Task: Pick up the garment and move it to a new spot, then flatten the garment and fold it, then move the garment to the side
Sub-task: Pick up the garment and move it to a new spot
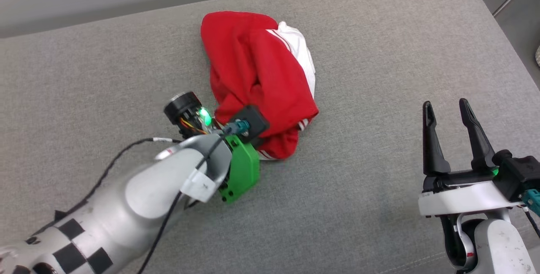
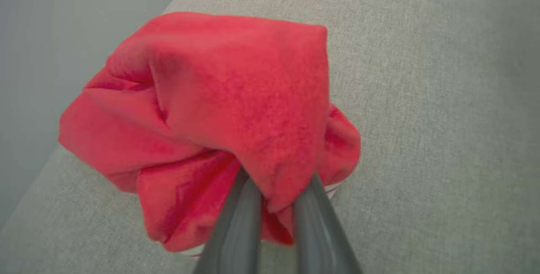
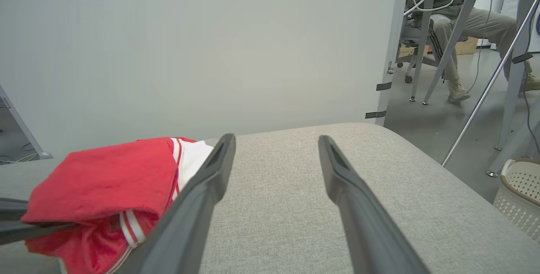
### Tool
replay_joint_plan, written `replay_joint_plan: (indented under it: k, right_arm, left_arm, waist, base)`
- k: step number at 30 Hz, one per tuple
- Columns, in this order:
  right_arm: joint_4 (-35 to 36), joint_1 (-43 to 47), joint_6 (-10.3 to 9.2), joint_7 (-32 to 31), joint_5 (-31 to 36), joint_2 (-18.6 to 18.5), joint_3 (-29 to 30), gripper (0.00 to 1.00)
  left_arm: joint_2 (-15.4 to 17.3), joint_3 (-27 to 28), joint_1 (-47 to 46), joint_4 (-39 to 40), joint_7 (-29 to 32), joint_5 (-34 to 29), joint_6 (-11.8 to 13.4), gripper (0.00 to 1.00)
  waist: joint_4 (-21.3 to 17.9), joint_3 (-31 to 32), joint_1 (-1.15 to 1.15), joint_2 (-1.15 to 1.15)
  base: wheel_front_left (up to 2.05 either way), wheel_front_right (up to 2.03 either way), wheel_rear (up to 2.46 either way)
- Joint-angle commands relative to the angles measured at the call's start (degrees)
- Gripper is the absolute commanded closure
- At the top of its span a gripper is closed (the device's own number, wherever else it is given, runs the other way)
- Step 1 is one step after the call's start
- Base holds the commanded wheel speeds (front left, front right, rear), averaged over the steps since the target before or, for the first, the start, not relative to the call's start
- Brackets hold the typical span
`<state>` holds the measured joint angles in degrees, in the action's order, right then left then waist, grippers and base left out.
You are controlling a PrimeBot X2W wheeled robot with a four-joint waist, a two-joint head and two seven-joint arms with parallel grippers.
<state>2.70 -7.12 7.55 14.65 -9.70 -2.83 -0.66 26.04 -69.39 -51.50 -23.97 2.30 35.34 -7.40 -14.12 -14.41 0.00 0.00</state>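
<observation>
Clamping a fold of the garment, the left pincer shows both dark fingers nearly together in the left wrist view, with red fabric pinched between them. The crumpled bundle extends forward from the fingertips, over the grey upholstered cushion.

Head view: the garment lies bunched near the middle of the cushion. Its long axis runs from the left arm away toward the far edge. A white sleeve with striped trim shows on the bundle's right side. The bundle is not clear of the cushion. The right pincer stands released and empty, fingers spread, well apart from the garment on its left.

Right wrist view: the right pincer points across bare cushion, with the garment off to the left of its fingers.

Assessment: the pick-up step is in hand. The left arm holds the garment's near end, so any relocation is led by that arm, with the bundle trailing beyond its fingertips.
</observation>
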Motion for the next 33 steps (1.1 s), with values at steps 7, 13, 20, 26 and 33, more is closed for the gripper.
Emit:
replay_joint_plan:
  k: [7,13,20,26,33]
  right_arm:
    - [-0.78,-0.55,-0.06,0.35,1.06,-0.05,-0.83,0.0]
    - [-1.42,0.17,-0.06,0.35,2.11,-0.05,-0.65,0.0]
    - [-2.2,2.19,-0.06,0.35,3.49,-0.05,0.73,0.0]
    - [-2.5,3.51,-0.06,0.35,4.15,-0.05,2.78,0.0]
    - [-2.5,5.24,-0.06,0.35,4.82,-0.05,4.58,0.0]
  left_arm:
    - [-6.27,-3.65,3.57,-5.11,-1.3,1.85,-0.08,0.0]
    - [-8.4,-3.72,4.0,-8.85,-5.96,3.46,-0.08,0.0]
    - [-7.47,0.82,5.14,-9.27,-13.67,6.67,1.42,0.0]
    - [-3.97,8.15,9.53,-3.72,-16.89,9.52,7.1,0.0]
    - [-2.08,25.11,21.68,9.78,-17.28,3.36,15.27,0.0]
  waist:
    - [2.72,0.78,0.0,0.0]
    - [5.83,3.14,0.0,0.0]
    - [10.68,6.99,0.0,0.0]
    - [14.16,8.83,0.0,0.0]
    - [17.06,9.72,0.0,0.0]
  base:
    - [0.0,0.0,0.0]
    - [0.0,0.0,0.0]
    - [0.0,0.0,0.0]
    - [0.0,0.0,0.0]
    - [0.0,0.0,0.0]
